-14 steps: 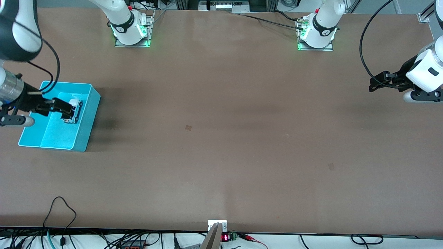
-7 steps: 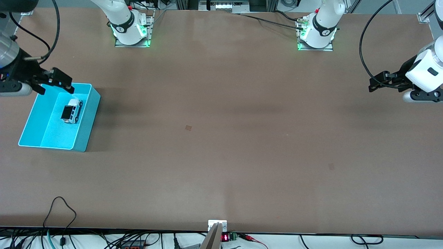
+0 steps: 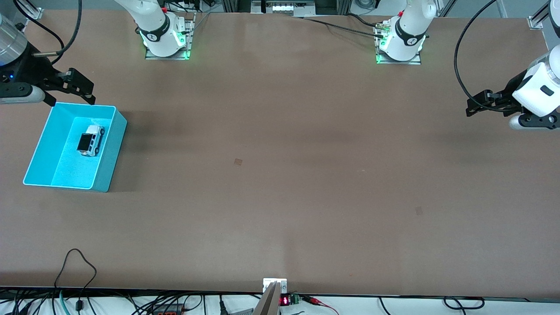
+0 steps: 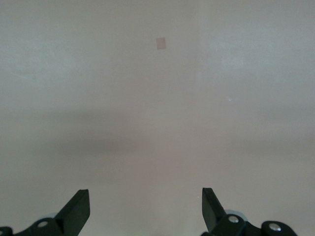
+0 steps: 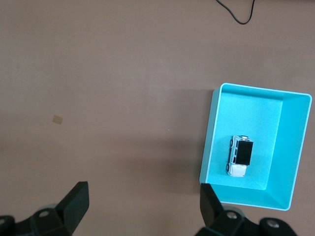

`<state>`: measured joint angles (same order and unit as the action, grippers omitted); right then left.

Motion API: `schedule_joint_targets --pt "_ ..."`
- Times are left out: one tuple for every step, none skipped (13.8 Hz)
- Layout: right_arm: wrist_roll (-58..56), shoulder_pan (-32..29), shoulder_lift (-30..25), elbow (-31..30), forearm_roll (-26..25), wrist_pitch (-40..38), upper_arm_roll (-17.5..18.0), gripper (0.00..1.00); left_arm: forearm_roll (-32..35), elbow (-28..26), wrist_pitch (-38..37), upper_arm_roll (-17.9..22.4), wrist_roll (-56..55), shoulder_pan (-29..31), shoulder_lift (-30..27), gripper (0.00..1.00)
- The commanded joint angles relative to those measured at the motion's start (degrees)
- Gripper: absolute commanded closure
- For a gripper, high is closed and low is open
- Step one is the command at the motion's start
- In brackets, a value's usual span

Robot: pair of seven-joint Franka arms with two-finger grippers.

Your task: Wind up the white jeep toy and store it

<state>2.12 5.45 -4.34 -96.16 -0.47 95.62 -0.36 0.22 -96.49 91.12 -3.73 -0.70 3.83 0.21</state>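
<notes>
The white jeep toy (image 3: pixel 91 140) with its black roof panel lies on the floor of the turquoise bin (image 3: pixel 111 162), at the right arm's end of the table. It also shows in the right wrist view (image 5: pixel 239 155) inside the bin (image 5: pixel 207 147). My right gripper (image 3: pixel 73 89) is open and empty, raised in the air over the table just past the bin's rim on the robots' side. My left gripper (image 3: pixel 481 103) is open and empty, held up over the left arm's end of the table; its wrist view shows only bare table between its fingertips (image 4: pixel 78 209).
The brown table (image 3: pixel 280 175) carries small tape marks (image 3: pixel 238 161) near the middle and another (image 3: pixel 418 211) toward the left arm's end. Cables (image 3: pixel 74 262) hang along the edge nearest the front camera. The two arm bases stand along the robots' side.
My right gripper rose up and away toward the robots' side. The jeep stays on the bin floor. The left arm has not moved.
</notes>
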Motion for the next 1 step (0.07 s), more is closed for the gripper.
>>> schedule_joint_targets --pt "-0.2 -0.2 0.3 1.4 -0.1 -1.3 0.2 0.0 0.9 0.7 -0.9 -0.1 0.4 -0.1 -0.2 0.0"
